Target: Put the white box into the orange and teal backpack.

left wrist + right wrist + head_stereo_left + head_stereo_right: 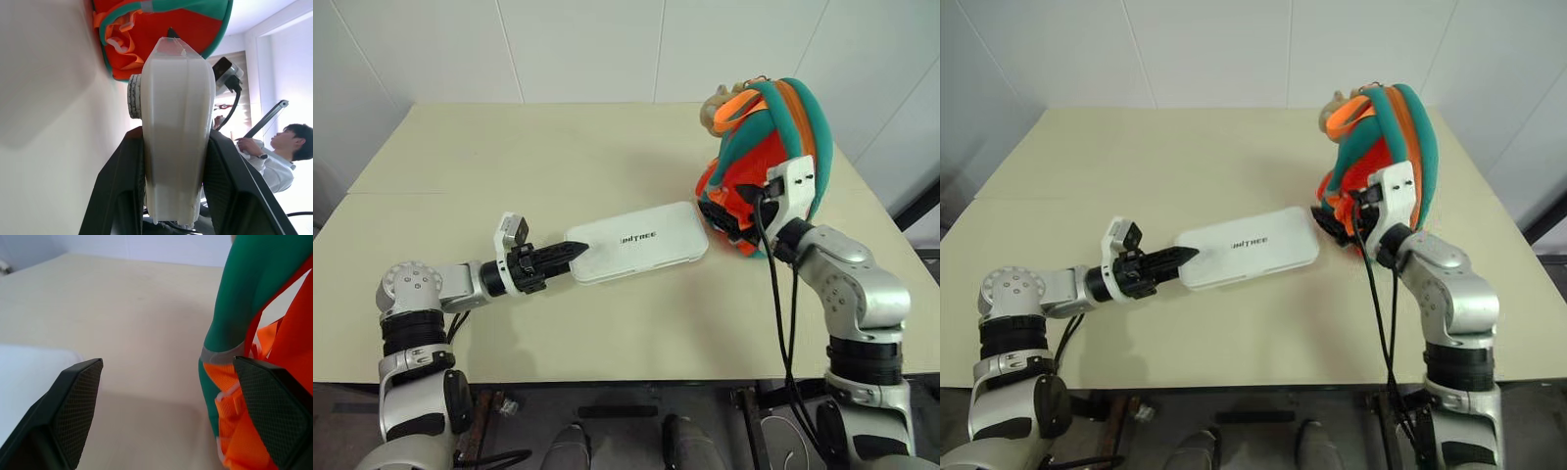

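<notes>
Setting: cream worktop against white panelled walls; in the left wrist view a seated person shows beyond the worktop's edge.
White box: at mid-worktop, long axis running from about 8 o'clock to 2 o'clock, its far end just beside the orange and teal backpack; it is lifted off the worktop.
Handling, box: looks stiff, smooth and light, probably slippery on its broad faces; best taken across the thin edge at one short end, as now, with the free end steered toward the bag.
Handling, backpack: soft and slumping, standing at about 2 o'clock with straps and webbing trailing; its mouth will likely need holding open.
Left end effector: pinching the box's near short end, one black finger on each broad face.
Right end effector: fingers spread wide, holding nothing, at about the backpack's mid-height beside the orange webbing.
</notes>
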